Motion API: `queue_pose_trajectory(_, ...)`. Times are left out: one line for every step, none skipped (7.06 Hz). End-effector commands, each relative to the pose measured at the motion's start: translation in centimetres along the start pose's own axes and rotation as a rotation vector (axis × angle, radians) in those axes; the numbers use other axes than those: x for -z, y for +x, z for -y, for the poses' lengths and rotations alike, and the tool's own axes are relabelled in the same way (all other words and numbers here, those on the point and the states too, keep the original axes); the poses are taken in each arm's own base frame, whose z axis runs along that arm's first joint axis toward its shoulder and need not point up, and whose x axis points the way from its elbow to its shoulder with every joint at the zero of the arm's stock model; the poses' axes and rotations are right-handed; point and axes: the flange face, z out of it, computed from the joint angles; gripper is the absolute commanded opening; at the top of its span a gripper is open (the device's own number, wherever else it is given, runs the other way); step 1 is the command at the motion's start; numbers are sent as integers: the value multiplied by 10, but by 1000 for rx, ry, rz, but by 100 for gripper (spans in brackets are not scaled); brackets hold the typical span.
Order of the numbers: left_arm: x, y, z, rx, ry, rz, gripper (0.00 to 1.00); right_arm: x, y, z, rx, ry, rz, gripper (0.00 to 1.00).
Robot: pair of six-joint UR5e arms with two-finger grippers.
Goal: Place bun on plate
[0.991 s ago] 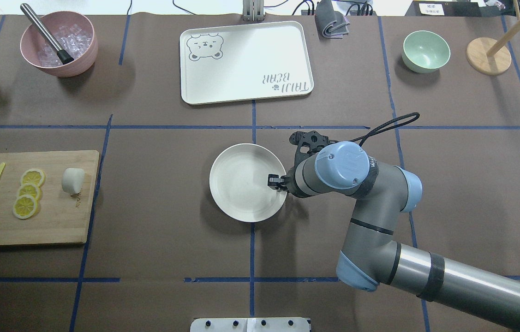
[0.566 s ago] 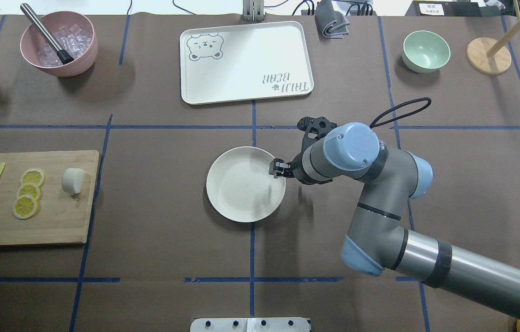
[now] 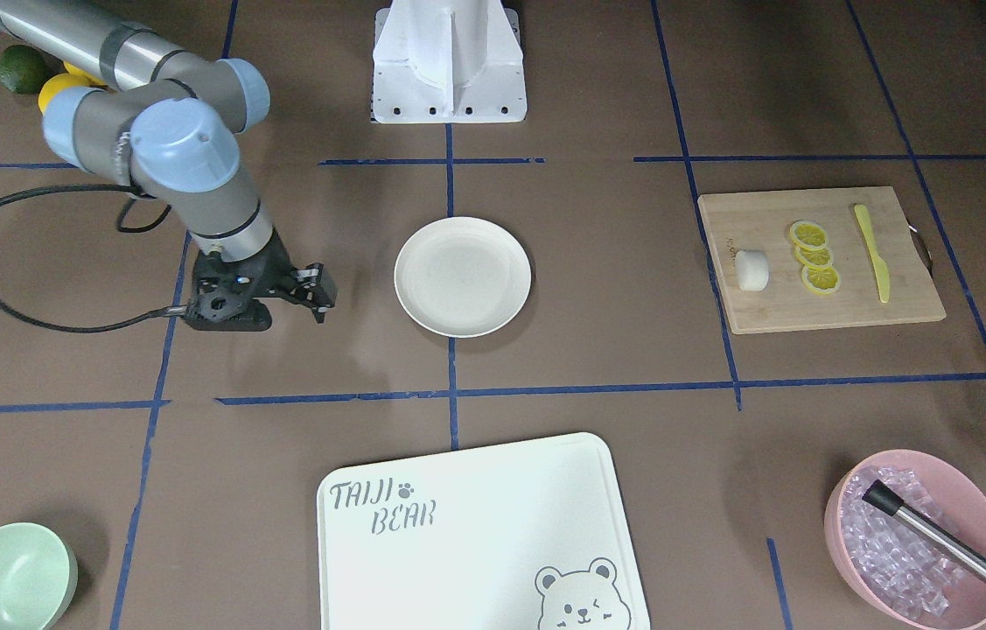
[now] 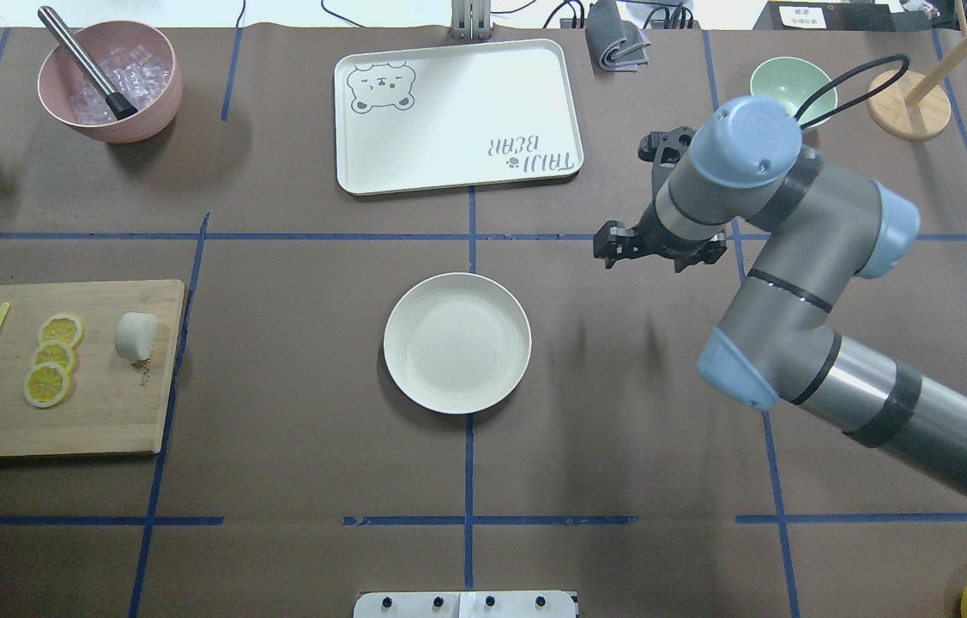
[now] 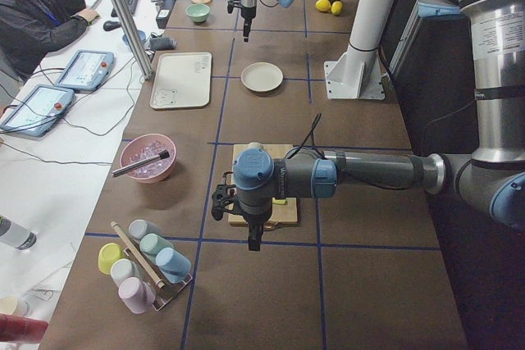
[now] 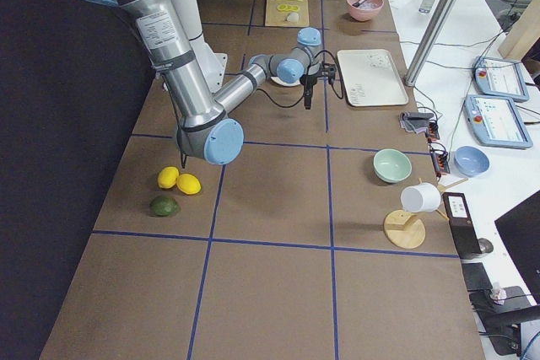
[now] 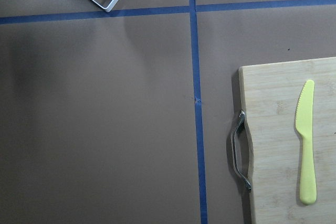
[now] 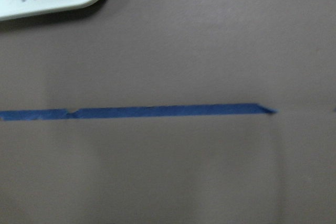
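Note:
The bun [image 4: 136,336] [image 3: 752,269] lies on its side on the wooden cutting board [image 4: 105,412], beside the lemon slices [image 4: 54,356]. At the table's middle the round cream plate [image 4: 457,343] [image 3: 463,276] holds nothing. My right gripper [image 4: 612,245] [image 3: 322,293] hangs above the table to the right of the plate and beyond it, clear of the rim, open and holding nothing. My left gripper [image 5: 254,239] shows only in the exterior left view, near the board's outer end, holding nothing, and I cannot tell whether it is open or closed. Its wrist view shows the board's handle and a yellow knife [image 7: 306,145], not the bun.
A white bear-printed board [image 4: 457,116] lies at the back centre, a mint-green bowl [image 4: 792,94] and a wooden stand [image 4: 908,103] at the back right. A pink bowl of ice with a metal rod [image 4: 110,81] sits back left. A person [image 5: 41,14] sits beyond the table.
My right gripper has left the plate's right rim and moved up and away to the right. The plate slid slightly left earlier and now rests still. The bun has not moved.

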Motion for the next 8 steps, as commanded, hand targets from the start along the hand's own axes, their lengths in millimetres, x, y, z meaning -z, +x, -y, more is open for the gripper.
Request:
queue_pose_trajectory(1, 7, 7, -12, 5, 1, 100, 33, 137, 31, 121, -39, -33, 100)
queue_pose_trajectory(13, 18, 30, -48, 37, 4, 100, 44, 212, 27, 218, -45, -61, 100)
queue_pose_trajectory(24, 27, 50, -87, 78, 9, 100, 57, 283, 24, 276, -58, -72, 100)
queue_pose_trajectory(29, 33, 59, -121, 112, 9, 100, 67, 350, 8, 323, -72, -77, 100)
queue_pose_trajectory(29, 53, 87, -157, 106, 4, 100, 80, 417, -13, 341, -76, -93, 100)
queue_pose_trajectory(24, 49, 89, -162, 103, 3, 100, 91, 479, -42, 269, -81, -113, 100)
queue_pose_trajectory(29, 55, 91, -196, 134, 1, 100, 100, 520, -71, 215, -80, -120, 100)
queue_pose_trajectory(25, 88, 98, -326, 198, -15, 100, 104, 526, -87, 178, -81, -61, 100)
